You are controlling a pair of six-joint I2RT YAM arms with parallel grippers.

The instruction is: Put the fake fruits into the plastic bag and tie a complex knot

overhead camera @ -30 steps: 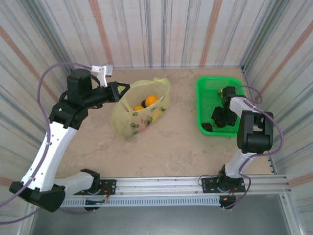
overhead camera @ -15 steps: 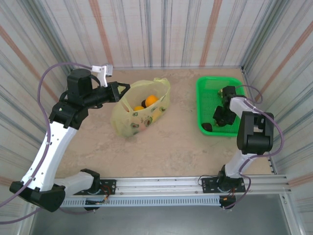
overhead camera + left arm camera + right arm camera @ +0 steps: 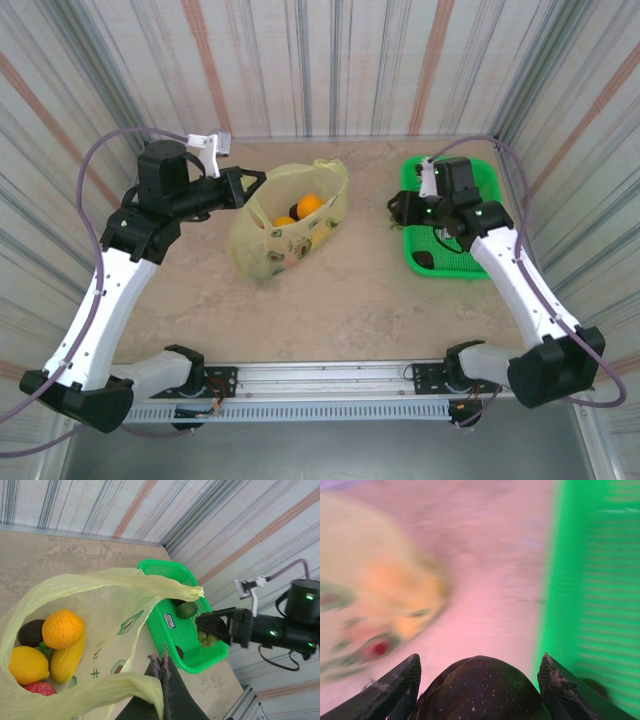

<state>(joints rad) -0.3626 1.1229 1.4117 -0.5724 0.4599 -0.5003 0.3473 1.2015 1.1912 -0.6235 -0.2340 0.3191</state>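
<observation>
The plastic bag (image 3: 270,240) sits on the left-centre part of the table (image 3: 330,300), its mouth open and facing up and to the right. Several fake fruits (image 3: 62,628) lie inside it. The left wrist view shows an orange one on top, two yellow ones beneath it, a dark one at the left and a red one at the bottom. The left gripper (image 3: 250,185) is at the bag's upper left edge. In its own camera the fingers (image 3: 165,677) are pressed together on the near rim of the bag, which is pinched and gathered between them. The far rim (image 3: 150,582) arches loosely across the opening. To the right, well apart from the bag, stands a green basket (image 3: 482,168). A green fruit (image 3: 187,610) and a dark one (image 3: 179,652) lie in it. The right gripper (image 3: 402,210) hangs over the basket's left edge, on the side facing the bag. Its jaws are clamped around a dark speckled fruit (image 3: 480,690), with one finger (image 3: 390,690) on each side. The rest of the right wrist view is blurred, with the basket wall on the right and the bag as a pale smear on the left.
</observation>
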